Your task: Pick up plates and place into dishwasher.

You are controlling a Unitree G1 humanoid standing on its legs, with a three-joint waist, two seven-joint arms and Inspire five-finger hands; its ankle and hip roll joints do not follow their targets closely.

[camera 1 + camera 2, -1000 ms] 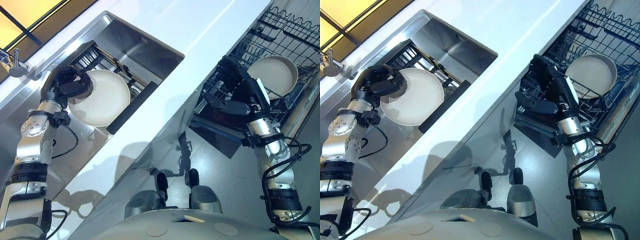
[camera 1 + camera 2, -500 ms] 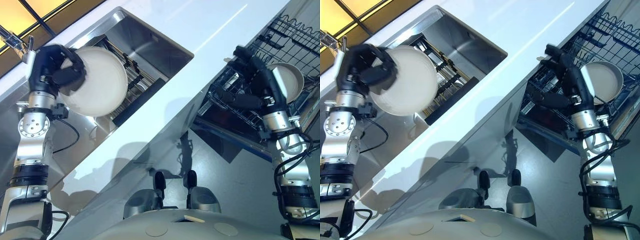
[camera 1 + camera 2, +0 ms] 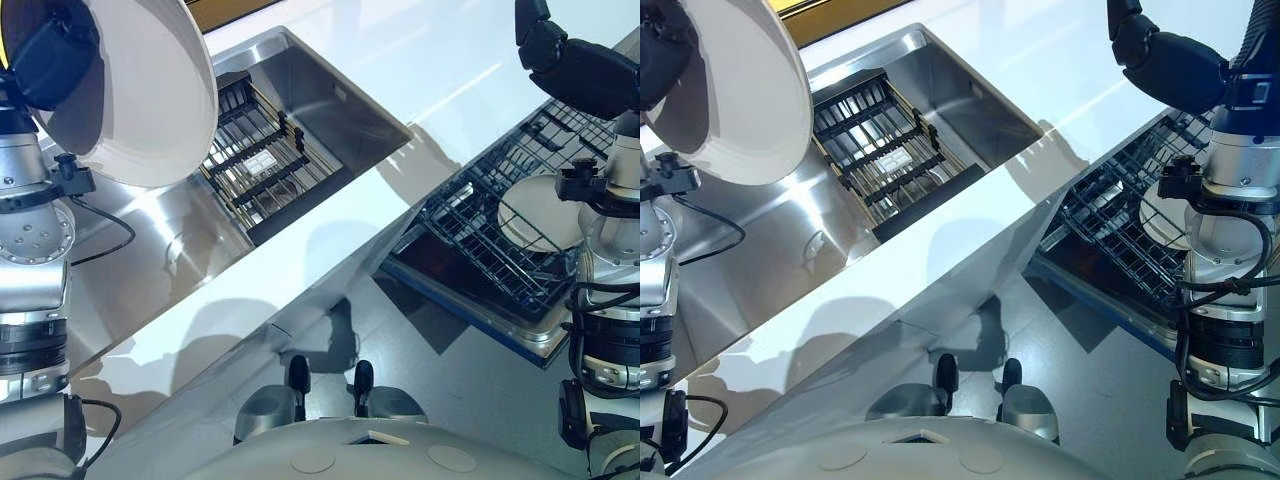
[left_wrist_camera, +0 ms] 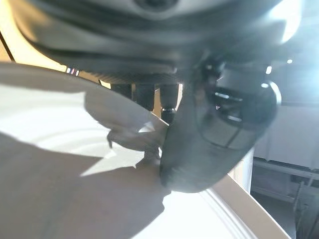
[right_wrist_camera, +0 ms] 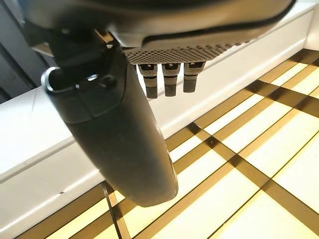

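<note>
We find the white tabletop (image 3: 330, 240) running diagonally through the scene, and we take the steel sink (image 3: 300, 90) set into it as our reference.

Beside the sink, across the strip of tabletop and lower down, the dishwasher rack (image 3: 480, 240) stands pulled out. A second plate (image 3: 535, 215) rests in that rack, at its end farther from the sink.

Inside the sink we note a dark wire drainer (image 3: 255, 165) lying against the basin wall.

The plate (image 3: 140, 90) is raised well above the sink, over the draining side of the basin, and is clear of the drainer. It is tilted, with its pale inner face turned toward the head camera.

The left hand (image 3: 50, 60) has hold of this plate at its rim, on the side away from the sink. In the left wrist view we see the thumb (image 4: 209, 144) pressed onto the plate's inner face, with the fingers (image 4: 149, 94) curled behind the rim, so the hand is closed in a pinch on the plate.

The right hand (image 3: 1170, 65) is held high, above the tabletop between sink and rack, and touches nothing. In the right wrist view its fingers (image 5: 167, 82) look only short and its thumb (image 5: 124, 139) straight; we read the hand as relaxed and empty.
</note>
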